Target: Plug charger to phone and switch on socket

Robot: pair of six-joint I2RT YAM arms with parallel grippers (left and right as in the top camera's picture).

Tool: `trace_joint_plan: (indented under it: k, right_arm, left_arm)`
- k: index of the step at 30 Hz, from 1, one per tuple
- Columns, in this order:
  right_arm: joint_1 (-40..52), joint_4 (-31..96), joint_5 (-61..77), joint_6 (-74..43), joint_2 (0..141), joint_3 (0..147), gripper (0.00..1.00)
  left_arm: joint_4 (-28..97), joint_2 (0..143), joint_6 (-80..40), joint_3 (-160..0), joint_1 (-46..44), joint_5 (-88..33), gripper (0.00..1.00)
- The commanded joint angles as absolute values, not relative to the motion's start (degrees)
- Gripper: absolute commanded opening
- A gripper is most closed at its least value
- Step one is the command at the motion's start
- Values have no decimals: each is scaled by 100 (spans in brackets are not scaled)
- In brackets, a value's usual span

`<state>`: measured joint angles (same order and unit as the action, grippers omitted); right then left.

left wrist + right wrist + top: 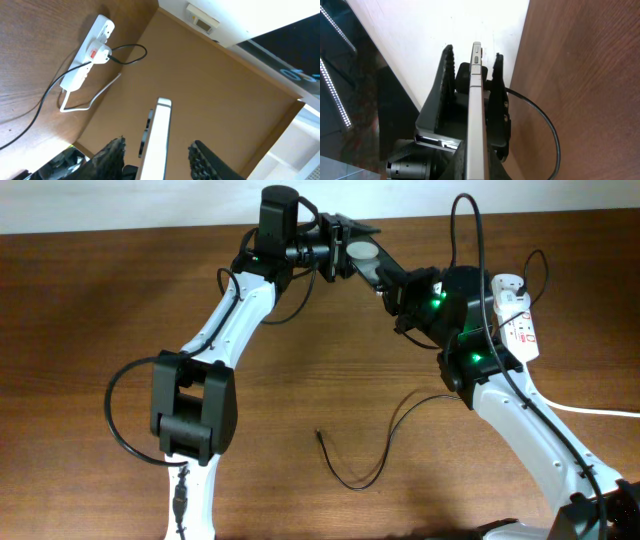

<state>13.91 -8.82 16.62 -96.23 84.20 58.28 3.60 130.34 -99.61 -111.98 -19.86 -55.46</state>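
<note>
The phone [367,262] is held above the table's far edge between both grippers. In the left wrist view it shows edge-on [159,125]. My left gripper [156,146] is open, with a gap between each finger and the phone. In the right wrist view my right gripper [479,167] is shut on the phone's [476,100] near end. The charger's black cable [372,468] lies loose on the table, its tip [318,433] free. Its white plug adapter [101,53] sits in the socket [520,322], which also shows in the left wrist view [80,67].
The socket's thick white cord [592,410] runs off to the right edge. The left arm's base [192,410] stands at the front left. A black cable [547,125] curves over the wood beside the phone in the right wrist view.
</note>
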Motion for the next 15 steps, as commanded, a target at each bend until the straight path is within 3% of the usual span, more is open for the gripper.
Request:
trace_joint_plan:
  k: [1, 7, 13, 14, 15]
  right_arm:
    - [1389, -941, 1758, -9625, 8374, 5944, 4]
    - [1389, -919, 1761, -9605, 8374, 5944, 4]
    - [1389, -921, 1761, -9605, 8374, 5942, 4]
    - [1389, -921, 1761, -9605, 8374, 5944, 8]
    - [1389, -921, 1756, -9605, 8374, 5942, 20]
  left_arm:
    - [346, 13047, -9913, -11273, -2014, -5502, 28]
    - [346, 13047, -9913, -11273, -2014, -5502, 6]
    - [346, 13047, -9913, -11273, -2014, -5505, 0]
    - [346, 13047, -9913, -11273, -2014, -5505, 0]
    - [346, 13047, -9915, -11273, -2010, -5505, 0]
